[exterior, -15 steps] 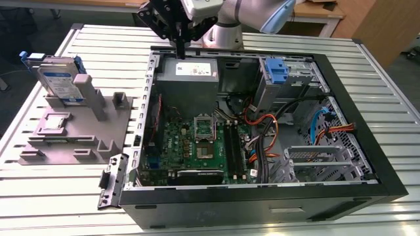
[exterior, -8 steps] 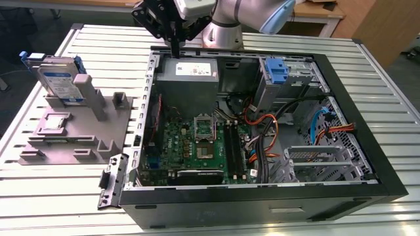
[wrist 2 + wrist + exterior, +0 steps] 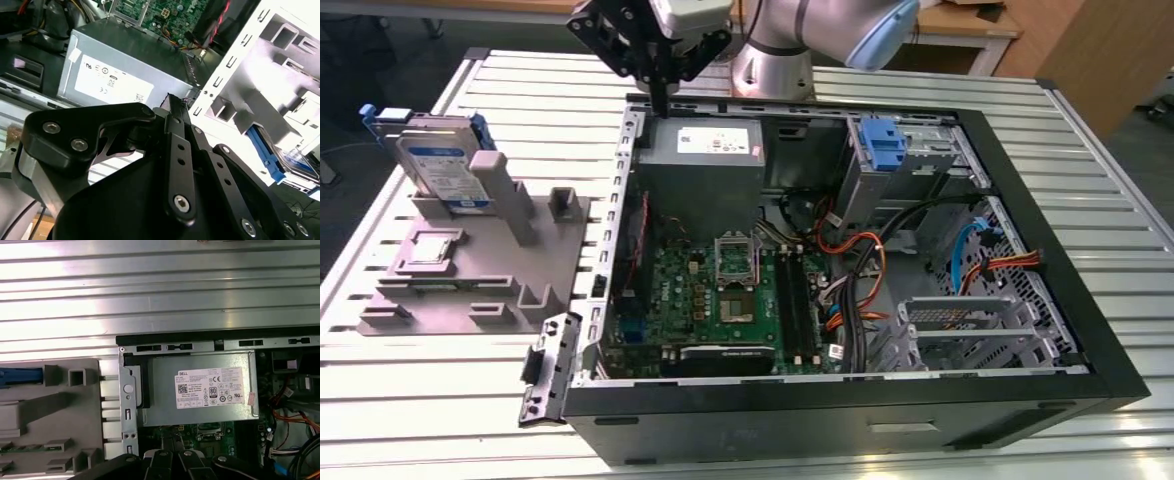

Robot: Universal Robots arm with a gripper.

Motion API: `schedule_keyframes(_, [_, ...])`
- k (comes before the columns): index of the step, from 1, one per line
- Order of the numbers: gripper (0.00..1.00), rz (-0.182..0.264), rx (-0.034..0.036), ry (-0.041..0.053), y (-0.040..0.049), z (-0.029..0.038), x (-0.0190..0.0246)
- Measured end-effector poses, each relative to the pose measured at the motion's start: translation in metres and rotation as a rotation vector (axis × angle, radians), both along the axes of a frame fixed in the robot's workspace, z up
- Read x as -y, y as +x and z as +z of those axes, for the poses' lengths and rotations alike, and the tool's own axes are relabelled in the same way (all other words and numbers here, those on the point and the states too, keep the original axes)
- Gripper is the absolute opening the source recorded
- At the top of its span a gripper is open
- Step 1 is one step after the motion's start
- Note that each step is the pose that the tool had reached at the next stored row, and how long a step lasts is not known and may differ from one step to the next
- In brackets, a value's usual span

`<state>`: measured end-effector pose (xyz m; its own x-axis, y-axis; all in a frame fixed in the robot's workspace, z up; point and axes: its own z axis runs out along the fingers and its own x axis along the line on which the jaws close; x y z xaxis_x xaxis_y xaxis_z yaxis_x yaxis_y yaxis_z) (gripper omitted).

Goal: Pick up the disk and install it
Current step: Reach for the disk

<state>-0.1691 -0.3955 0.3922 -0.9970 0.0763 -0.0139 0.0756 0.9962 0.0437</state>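
Note:
The disk [image 3: 438,165] stands on edge in a grey holder [image 3: 480,275] at the exterior view's left, outside the computer case; it is silver-grey with a white and blue label and a blue carrier. The second wrist view shows its blue frame [image 3: 265,156], and the first wrist view a blue edge of the disk [image 3: 20,376]. My gripper [image 3: 662,103] hangs over the case's back left corner, beside the grey power supply [image 3: 707,150], well apart from the disk. The black fingers [image 3: 172,120] lie together with nothing between them; they are also seen in the first wrist view [image 3: 172,460].
The open computer case [image 3: 1067,330] lies on a ribbed metal table [image 3: 440,400]. Inside are a green motherboard [image 3: 720,300], cable bundles, a blue-fronted bay [image 3: 883,140] and an empty metal drive cage [image 3: 974,330]. The holder also carries other small parts.

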Motion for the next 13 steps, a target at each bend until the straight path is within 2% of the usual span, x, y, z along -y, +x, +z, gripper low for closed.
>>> schedule_keyframes(9, [0.11, 0.000, -0.0035, 0.0000, -0.0152, -0.0005, -0.0004])
schedule_keyframes(13, [0.11, 0.000, -0.0034, 0.0001, -0.0250, -0.0006, -0.0033])
